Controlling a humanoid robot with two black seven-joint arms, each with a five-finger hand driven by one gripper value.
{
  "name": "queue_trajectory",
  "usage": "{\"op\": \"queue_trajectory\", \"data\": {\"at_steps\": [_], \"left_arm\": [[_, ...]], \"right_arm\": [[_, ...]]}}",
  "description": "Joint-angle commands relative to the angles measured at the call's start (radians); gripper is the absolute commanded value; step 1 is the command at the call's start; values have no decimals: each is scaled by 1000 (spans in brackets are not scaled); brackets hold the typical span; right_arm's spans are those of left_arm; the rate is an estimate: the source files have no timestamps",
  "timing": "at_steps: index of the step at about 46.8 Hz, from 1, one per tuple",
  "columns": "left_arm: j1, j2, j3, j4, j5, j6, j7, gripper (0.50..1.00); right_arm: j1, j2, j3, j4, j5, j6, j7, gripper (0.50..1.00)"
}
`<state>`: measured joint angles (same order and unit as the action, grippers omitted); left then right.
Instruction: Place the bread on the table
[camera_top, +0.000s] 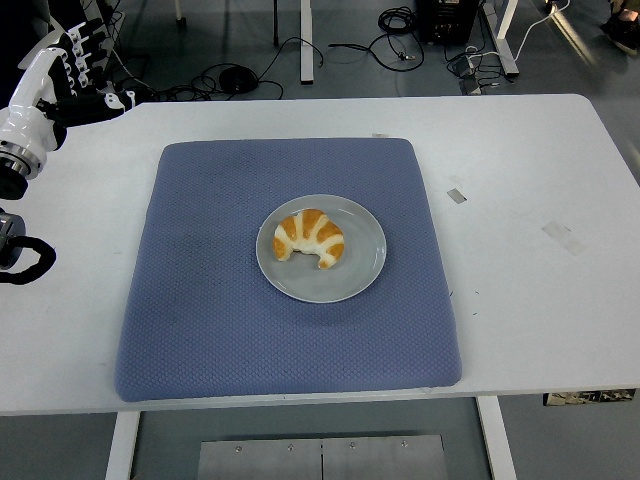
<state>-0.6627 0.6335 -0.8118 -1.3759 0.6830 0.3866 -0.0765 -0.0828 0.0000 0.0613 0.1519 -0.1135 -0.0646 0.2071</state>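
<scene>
**Currently: bread on plate, no hand engaged**

Presently the bread, a striped croissant-shaped piece, lies on the grey plate at the centre of the blue mat, well apart from every table edge. It looks light, soft and crushable; a gentle hold across its thick middle seems advisable. The left hand sits at the far-left corner, fingers loosely extended, gripping nothing. No right hand appears. Bare table lies right of the mat, offering ample placing room; the approach over the mat is unobstructed.
</scene>
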Motion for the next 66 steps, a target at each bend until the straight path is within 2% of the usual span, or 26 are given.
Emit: {"op": "queue_trajectory", "data": {"at_steps": [1,35,46,66], "left_arm": [[2,0,2,0,10,3,0,974],[-12,11,8,-6,1,3,3,983],[-31,11,11,-8,1,3,30,983],[-31,8,5,-8,1,2,24,983]], "right_arm": [[0,0,0,0,0,0,0,1000],[0,0,0,0,0,0,0,1000],[0,0,0,0,2,0,0,1000],[0,0,0,0,0,0,0,1000]]}}
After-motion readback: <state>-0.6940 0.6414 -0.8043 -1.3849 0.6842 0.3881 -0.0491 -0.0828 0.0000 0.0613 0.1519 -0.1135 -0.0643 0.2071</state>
